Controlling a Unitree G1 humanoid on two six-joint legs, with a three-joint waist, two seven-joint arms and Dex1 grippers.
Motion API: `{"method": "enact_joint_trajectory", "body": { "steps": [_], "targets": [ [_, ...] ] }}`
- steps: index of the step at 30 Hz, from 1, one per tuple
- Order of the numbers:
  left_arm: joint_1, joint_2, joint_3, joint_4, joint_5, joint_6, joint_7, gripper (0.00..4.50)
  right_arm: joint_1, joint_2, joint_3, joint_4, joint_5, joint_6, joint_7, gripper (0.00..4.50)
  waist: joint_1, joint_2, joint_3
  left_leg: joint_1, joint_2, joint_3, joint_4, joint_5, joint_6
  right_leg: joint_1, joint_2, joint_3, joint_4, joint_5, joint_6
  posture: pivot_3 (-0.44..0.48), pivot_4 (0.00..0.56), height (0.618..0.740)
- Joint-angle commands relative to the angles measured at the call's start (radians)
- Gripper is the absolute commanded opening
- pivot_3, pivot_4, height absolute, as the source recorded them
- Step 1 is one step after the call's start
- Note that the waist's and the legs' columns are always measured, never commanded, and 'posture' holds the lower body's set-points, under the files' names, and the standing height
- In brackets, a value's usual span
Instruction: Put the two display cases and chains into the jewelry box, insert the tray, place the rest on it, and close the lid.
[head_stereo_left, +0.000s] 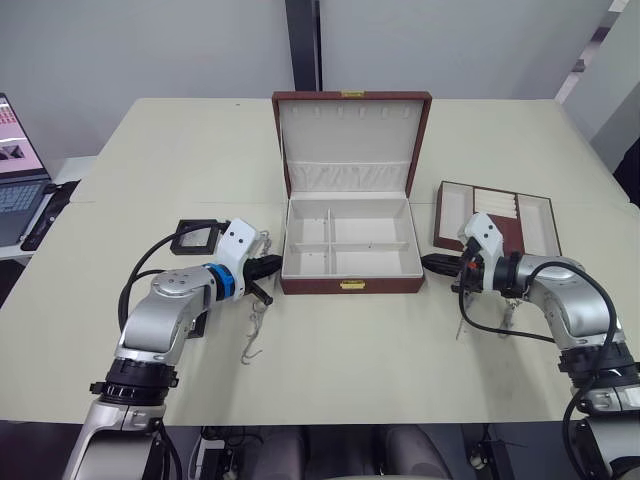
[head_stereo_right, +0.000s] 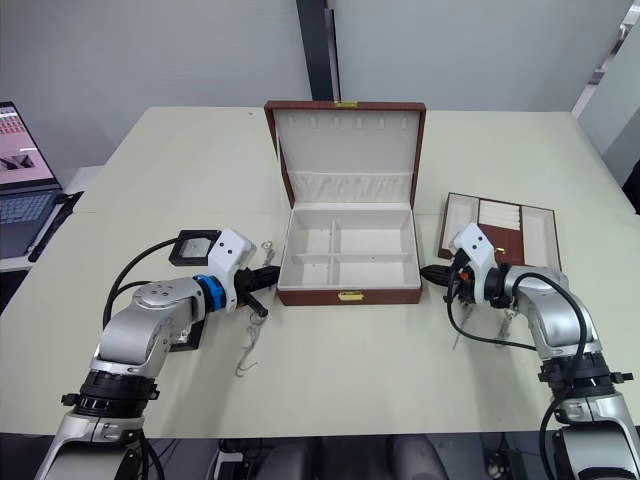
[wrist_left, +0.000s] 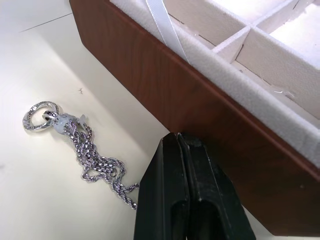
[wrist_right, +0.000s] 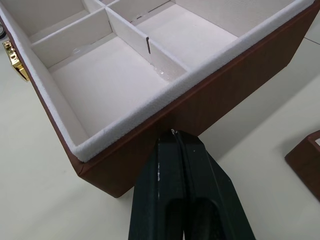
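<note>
Beside each box (head_stereo_left: 350, 285) wall, closed jaws wait.

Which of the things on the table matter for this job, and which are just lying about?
For the job:
jewelry box, lid open
tray
chain
second chain
black display case

Lying about:
laptop

No text, label, brand or number can be read on any object in these views
</note>
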Motion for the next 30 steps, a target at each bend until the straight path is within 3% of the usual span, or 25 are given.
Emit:
{"method": "enact_joint_trajectory", "body": {
  "steps": [1,12,18,20,23,30],
  "targets": [
    [-0.008,0.018,0.028,-0.011,-0.012,-0.03,-0.021,0.0,-0.009,-0.013,-0.022,-0.012,0.024,-0.027,0.004,0.03,0.0,0.0,0.0,0.0,0.0,0.0,0.0,0.0,0.0,0.0,0.0,0.0,0.0,0.0,0.0,0.0,0.15,0.74],
    [-0.021,0.055,0.072,0.014,-0.022,-0.043,-0.049,0.0,-0.006,-0.054,-0.087,0.013,0.06,-0.032,-0.008,0.03,0.002,0.0,0.0,0.0,0.0,0.0,0.0,-0.001,0.002,0.0,0.0,0.0,0.0,0.0,0.0,0.0,0.15,0.74],
    [0.052,0.175,0.213,-0.006,-0.085,-0.025,-0.108,0.0,0.075,-0.19,-0.2,0.034,0.107,-0.062,0.075,0.03,0.002,0.0,0.0,0.0,0.0,0.0,-0.001,-0.001,0.002,0.0,0.0,0.0,-0.001,0.0,0.0,0.0,0.15,0.74],
    [0.093,0.226,0.263,-0.011,-0.108,-0.024,-0.142,0.36,0.108,-0.234,-0.235,0.053,0.123,-0.08,0.108,0.0,0.001,0.0,0.0,0.0,0.0,0.0,-0.001,-0.002,0.003,0.0,0.0,0.0,-0.001,0.0,0.0,0.0,0.15,0.74],
    [0.198,0.323,0.371,0.001,-0.127,-0.035,-0.205,1.16,0.168,-0.317,-0.29,0.131,0.123,-0.113,0.168,0.56,-0.001,0.0,0.0,0.001,0.001,0.0,-0.001,-0.002,0.004,0.0,0.0,0.0,0.0,0.0,0.0,0.0,0.15,0.74],
    [0.433,0.456,0.588,0.089,-0.117,-0.111,-0.299,3.31,0.267,-0.432,-0.35,0.29,0.117,-0.203,0.273,2.37,0.0,0.0,0.0,0.002,0.001,0.0,-0.002,-0.002,0.004,0.001,0.0,0.0,-0.001,0.0,0.0,0.0,0.15,0.74]
  ]
}}
